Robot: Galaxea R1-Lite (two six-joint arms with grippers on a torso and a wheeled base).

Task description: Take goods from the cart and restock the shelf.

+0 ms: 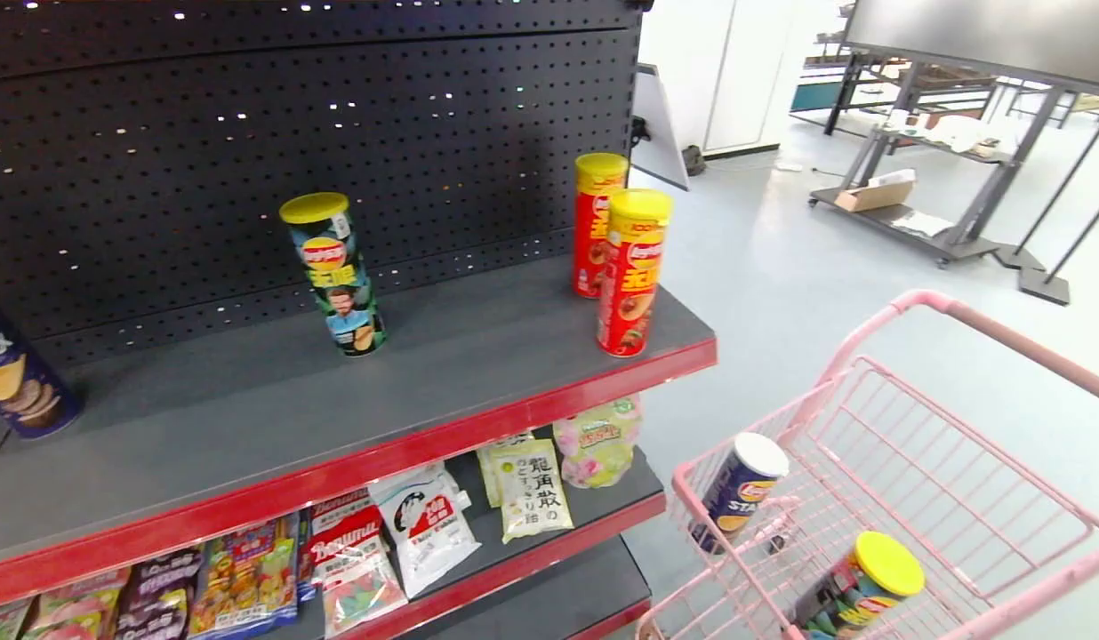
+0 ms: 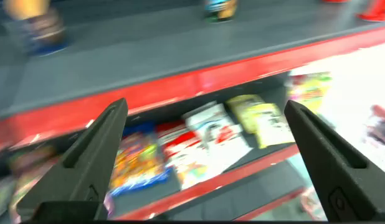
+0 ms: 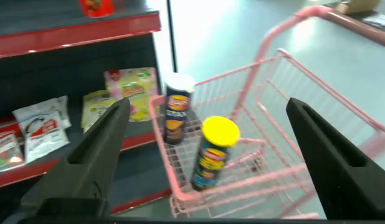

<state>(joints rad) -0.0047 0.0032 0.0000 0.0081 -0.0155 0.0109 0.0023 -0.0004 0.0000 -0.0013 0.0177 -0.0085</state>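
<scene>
Pink wire shopping cart (image 1: 1047, 585) at 4 o'clock in the head view, grey shelf board with a red front lip (image 1: 425, 391) at 8 o'clock. Two cans are left in the cart: a dark blue chip can with a white lid (image 1: 741, 489) at the shelf-side corner and a yellow-lidded chip can (image 1: 861, 582) nearer me at 5 o'clock. Both stand lid up with the long axis near vertical and a slight lean.

My right pincer (image 3: 208, 102) has its fingers spread wide and holds nothing. It faces into the cart, with the yellow-lidded can ahead between the fingers. My left pincer (image 2: 206, 104) is also spread and empty, facing snack bags (image 2: 211, 137) on the lower tier.

Right arm is nearer, I'd say. A sideways grip across the can body looks right. On the shelf: two red cans (image 1: 634, 271) at 1 o'clock.
</scene>
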